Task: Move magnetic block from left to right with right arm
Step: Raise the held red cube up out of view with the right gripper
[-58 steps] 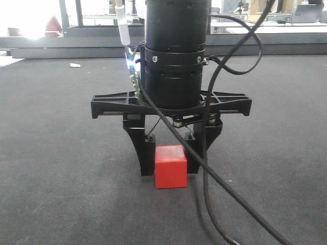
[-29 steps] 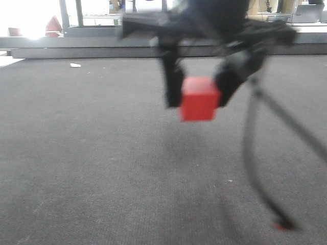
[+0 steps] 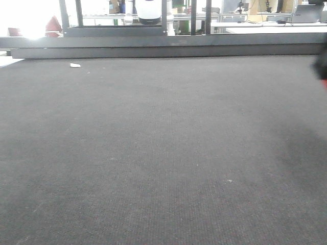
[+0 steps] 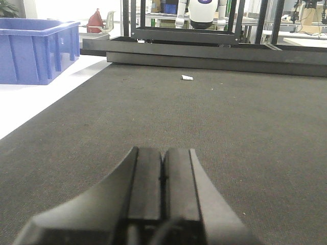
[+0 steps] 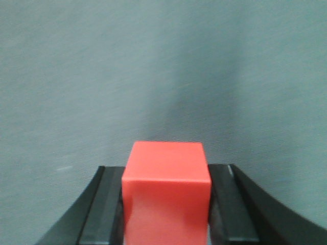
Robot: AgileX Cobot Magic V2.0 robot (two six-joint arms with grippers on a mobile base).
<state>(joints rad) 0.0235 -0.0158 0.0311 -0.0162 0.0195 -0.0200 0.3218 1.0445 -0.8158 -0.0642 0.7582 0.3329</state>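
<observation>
In the right wrist view the magnetic block (image 5: 166, 189), a plain bright-red cube, sits clamped between the two black fingers (image 5: 104, 204) of my right gripper (image 5: 166, 173), held above the grey mat. In the front view only a dark blur with a trace of red at the right edge (image 3: 322, 66) shows. My left gripper (image 4: 163, 153) is held well above the dark mat with its pads pressed together and nothing between them.
A dark carpet-like mat (image 3: 153, 153) covers the work surface. A small white scrap (image 3: 75, 65) lies near its far left edge. A blue plastic bin (image 4: 36, 48) stands off the mat at the left. Black metal frame rails (image 3: 163, 43) run along the back.
My right gripper lifted the red block off the mat and carried it rightward, out of the front view; only a blur remains at the right edge.
</observation>
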